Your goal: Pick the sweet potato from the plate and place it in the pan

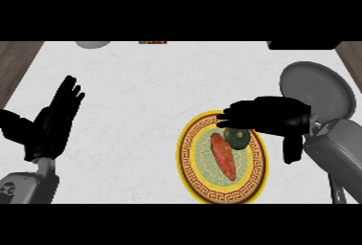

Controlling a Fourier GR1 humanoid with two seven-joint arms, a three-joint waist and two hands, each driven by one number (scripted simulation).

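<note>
An orange-red sweet potato [224, 156] lies lengthwise on a yellow-rimmed patterned plate [189, 162] at the lower middle of the counter. Beside it on the plate sits a dark green round vegetable [237, 138]. My right hand [272, 116] hovers over the plate's far edge, fingers stretched left and relaxed, thumb hanging down, holding nothing. It partly covers the green vegetable. The grey pan [318, 91] lies at the right, just behind that hand. My left hand [53, 122] rests open at the left, fingers up.
A pale round object [93, 44] and a small coloured item [152, 42] sit at the counter's far edge. A dark object [304, 45] is at the far right corner. Wooden floor shows beyond both side edges.
</note>
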